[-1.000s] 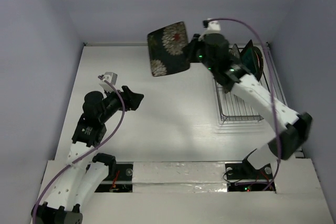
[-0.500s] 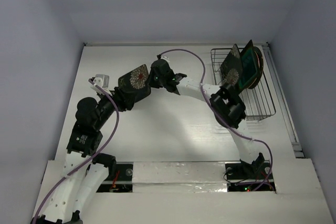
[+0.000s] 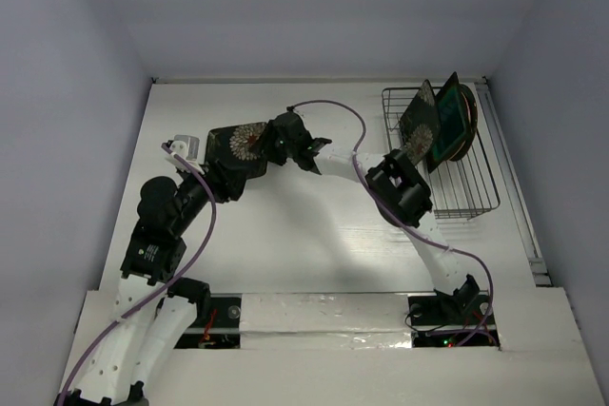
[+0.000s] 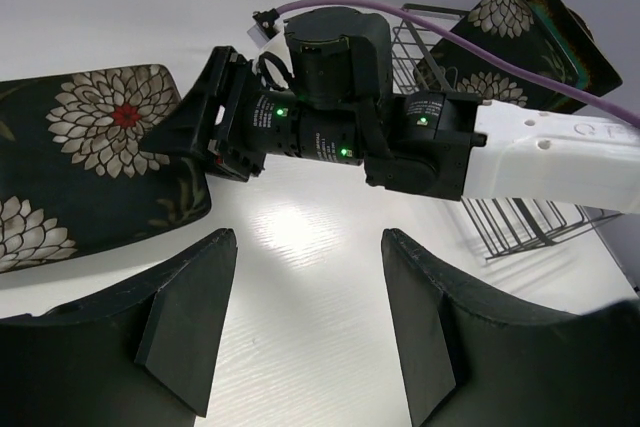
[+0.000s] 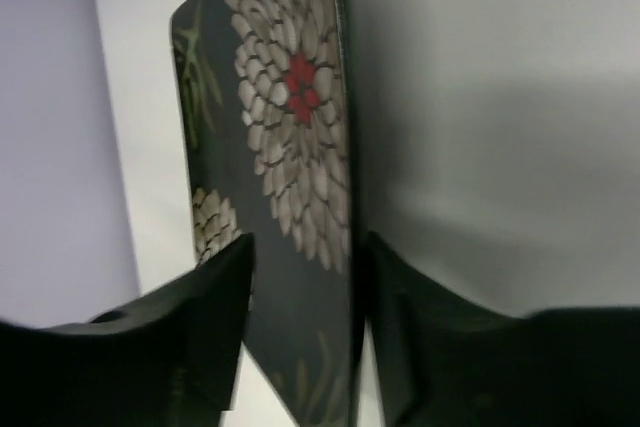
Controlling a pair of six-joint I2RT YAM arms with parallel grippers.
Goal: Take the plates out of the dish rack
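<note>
My right gripper [image 3: 269, 145] reaches left across the table, shut on the right edge of a square black plate with white-red flowers [image 3: 238, 144]. The plate lies low and nearly flat over the table. In the right wrist view the plate [image 5: 290, 137] runs between my fingers [image 5: 305, 247]. My left gripper [image 3: 228, 181] is open and empty just in front of the plate; the left wrist view shows the plate [image 4: 90, 162] at its left and bare table between its fingers [image 4: 300, 327]. The dish rack [image 3: 466, 199] holds another flower plate [image 3: 416, 125], a teal-centred plate [image 3: 449, 123] and a round one behind.
The rack [image 4: 520, 222] stands at the table's back right, near the right wall. A purple cable [image 3: 333, 106] loops above the right arm. The right arm's forearm [image 4: 540, 157] crosses the middle of the table between the plate and the rack.
The right arm has swung the flower plate from high beside the rack down to the left and levelled it. The left gripper has barely moved.
</note>
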